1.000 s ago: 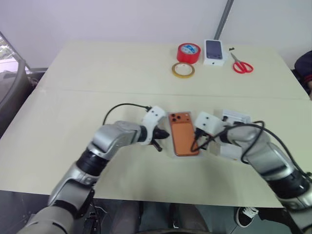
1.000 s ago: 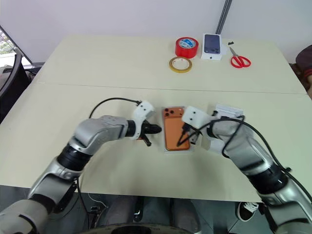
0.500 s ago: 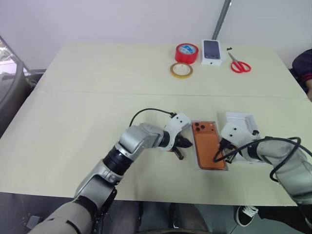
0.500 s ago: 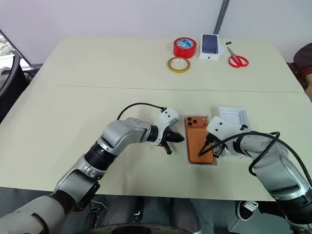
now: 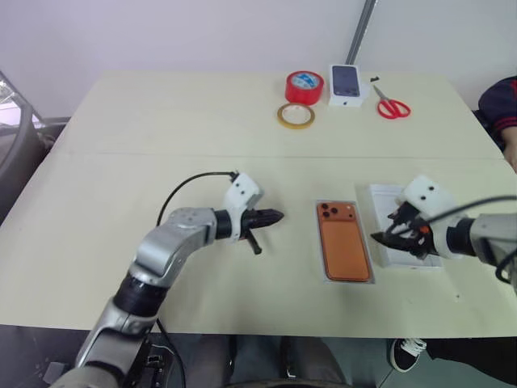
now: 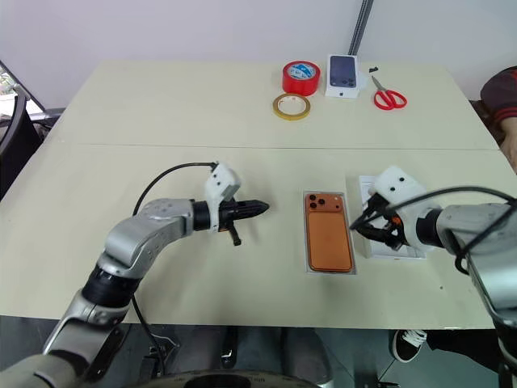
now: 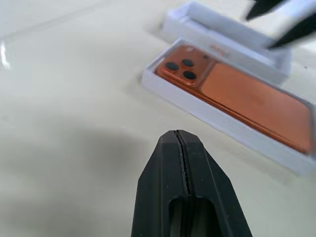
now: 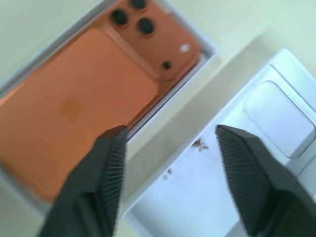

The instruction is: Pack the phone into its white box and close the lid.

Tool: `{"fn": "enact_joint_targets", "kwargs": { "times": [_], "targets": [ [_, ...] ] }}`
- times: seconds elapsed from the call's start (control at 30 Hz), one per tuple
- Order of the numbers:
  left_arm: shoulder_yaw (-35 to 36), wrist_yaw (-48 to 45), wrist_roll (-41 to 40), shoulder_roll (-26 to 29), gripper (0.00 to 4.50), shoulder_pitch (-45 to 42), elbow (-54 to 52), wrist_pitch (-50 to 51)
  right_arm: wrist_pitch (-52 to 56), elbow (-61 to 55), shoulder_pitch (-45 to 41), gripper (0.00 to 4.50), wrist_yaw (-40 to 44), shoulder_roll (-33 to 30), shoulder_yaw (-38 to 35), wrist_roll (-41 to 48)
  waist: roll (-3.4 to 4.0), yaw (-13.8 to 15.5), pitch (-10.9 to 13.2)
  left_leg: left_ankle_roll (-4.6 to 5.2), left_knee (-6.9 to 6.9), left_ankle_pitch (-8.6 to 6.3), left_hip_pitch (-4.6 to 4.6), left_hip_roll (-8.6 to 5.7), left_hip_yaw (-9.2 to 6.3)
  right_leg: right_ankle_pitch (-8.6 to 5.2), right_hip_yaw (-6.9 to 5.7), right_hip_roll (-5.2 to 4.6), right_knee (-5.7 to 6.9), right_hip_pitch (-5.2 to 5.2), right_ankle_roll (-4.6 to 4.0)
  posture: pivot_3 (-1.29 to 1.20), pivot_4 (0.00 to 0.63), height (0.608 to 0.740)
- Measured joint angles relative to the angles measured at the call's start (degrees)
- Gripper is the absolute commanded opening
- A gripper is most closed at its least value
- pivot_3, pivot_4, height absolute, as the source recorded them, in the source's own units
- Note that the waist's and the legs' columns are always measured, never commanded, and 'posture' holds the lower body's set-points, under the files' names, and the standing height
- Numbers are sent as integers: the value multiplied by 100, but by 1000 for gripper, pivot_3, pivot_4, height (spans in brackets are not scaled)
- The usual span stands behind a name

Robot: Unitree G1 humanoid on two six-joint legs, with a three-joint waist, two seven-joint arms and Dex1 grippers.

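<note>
Phone [image 5: 345, 241] sits face down, orange back up, inside the white box [image 5: 327, 272], cameras at the far end. Box lies flat on the table [image 5: 161, 137], near the front edge, between my two claws.

My left gripper [image 5: 275, 217] is pinched fully closed, empty, pointing across toward the box. It's off to the box's left, clear gap of bare table between tips and box rim; no contact. In my left wrist view the closed fingers [image 7: 183, 187] aim at the camera-end corner of the box.

My right gripper [image 5: 389, 235] is spread wide, holding nothing. It hangs just right of the box, over the gap between it and the lid [image 5: 401, 242], which lies hollow side up right beside the box. In my right wrist view one finger [image 8: 106, 168] is over the phone's right edge, the other over the lid.

Far side of table: red tape roll [image 5: 304, 86], yellow tape ring [image 5: 296, 116], printed phone box [image 5: 346, 84], red scissors [image 5: 392, 107].
</note>
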Motion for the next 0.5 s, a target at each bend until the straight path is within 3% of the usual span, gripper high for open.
{"fn": "enact_joint_targets", "kwargs": {
  "times": [0.13,0.27,0.37,0.5],
  "targets": [
    [28,-786,7,639,0,429,-399,-895,522,555,-272,2897,-594,334,247,-6,5,52,1,3,-4,-2,-4,-3,0,-1,-1,-5,-6,-2,-1,0,150,740],
    [81,-1047,-23,742,0,545,-533,-1155,809,739,-409,2897,-852,504,243,40,6,29,2,9,-4,-5,-5,-4,1,-1,-1,-7,-5,-2,-1,0,150,740],
    [154,-1120,-27,742,0,553,-588,-1275,999,869,-427,2047,-1058,704,250,71,11,24,0,10,-6,-6,-4,-3,1,0,-2,-3,-3,-3,-1,0,150,740],
    [150,-1120,8,737,0,576,-588,-1357,1201,874,-484,36,-1307,839,247,106,12,11,0,11,-4,-6,-4,-3,2,0,-1,-1,-1,-4,0,0,150,740]
  ]
}}
